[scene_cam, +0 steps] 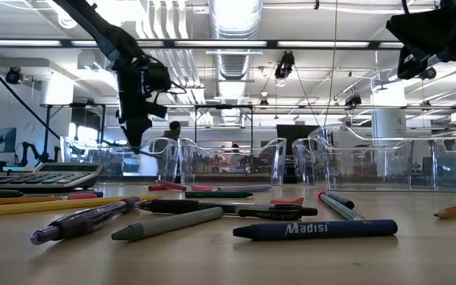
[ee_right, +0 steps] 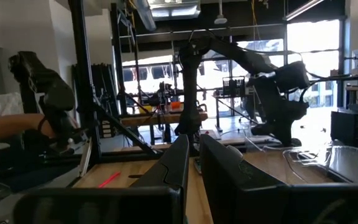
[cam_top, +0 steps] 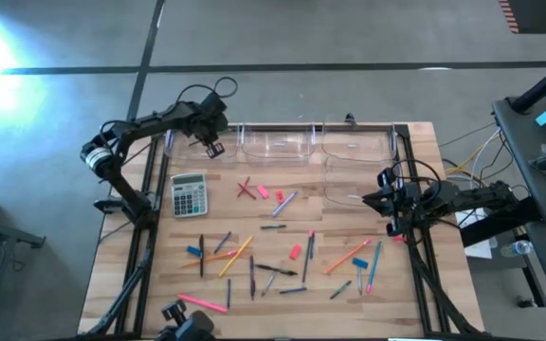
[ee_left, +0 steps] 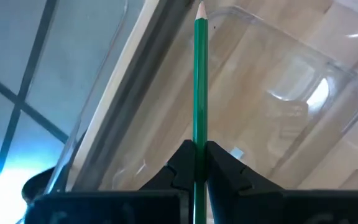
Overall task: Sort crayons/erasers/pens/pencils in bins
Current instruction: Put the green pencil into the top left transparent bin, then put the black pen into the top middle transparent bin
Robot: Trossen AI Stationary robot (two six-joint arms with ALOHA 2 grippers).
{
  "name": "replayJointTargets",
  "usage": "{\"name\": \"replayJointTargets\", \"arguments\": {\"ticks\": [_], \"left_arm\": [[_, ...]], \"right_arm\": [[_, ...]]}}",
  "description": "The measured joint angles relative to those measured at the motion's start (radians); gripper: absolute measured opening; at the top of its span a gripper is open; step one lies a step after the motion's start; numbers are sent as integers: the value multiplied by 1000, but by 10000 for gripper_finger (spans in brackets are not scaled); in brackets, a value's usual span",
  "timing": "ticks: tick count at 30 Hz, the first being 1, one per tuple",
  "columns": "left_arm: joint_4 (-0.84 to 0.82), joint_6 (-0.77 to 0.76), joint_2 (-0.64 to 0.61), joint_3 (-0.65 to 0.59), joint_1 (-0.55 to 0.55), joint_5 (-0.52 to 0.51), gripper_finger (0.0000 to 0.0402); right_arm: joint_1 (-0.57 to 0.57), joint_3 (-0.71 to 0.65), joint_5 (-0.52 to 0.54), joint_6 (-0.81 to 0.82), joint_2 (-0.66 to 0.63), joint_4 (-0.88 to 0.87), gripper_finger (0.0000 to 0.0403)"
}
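Note:
My left gripper hangs at the table's far left, over a clear bin, shut on a green pencil. Two more bins line the far edge, and another lies just nearer at the right. Pencils, pens, crayons and erasers lie scattered flat on the wooden table, among them an orange pencil, a pink eraser and a blue crayon. My right gripper waits shut at the right edge, holding nothing. My left gripper pinches the green pencil's shaft between its two fingers. The pencil runs along the fingers and sticks out well past their ends, sharpened tip foremost. The fingers slant steeply down from above. The pencil is lifted clear over the bin.
A grey calculator lies near the left edge, just nearer than my left gripper. Dark frame rails run along both table sides. A bare strip of wood lies between the bins and the scattered sticks.

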Motion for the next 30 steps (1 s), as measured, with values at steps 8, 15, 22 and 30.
{"name": "replayJointTargets", "arguments": {"ticks": [8,15,22,30], "left_arm": [[101,27,-65,-98,6,21,4],[225,24,-161,-245,8,28,4],[251,-24,-176,-291,9,27,44],[256,-34,-150,-296,11,25,68]], "right_arm": [[0,0,0,-15,0,0,31],[0,0,0,-30,0,-1,31],[0,1,7,-71,0,0,31],[0,1,8,-73,0,0,31]]}}
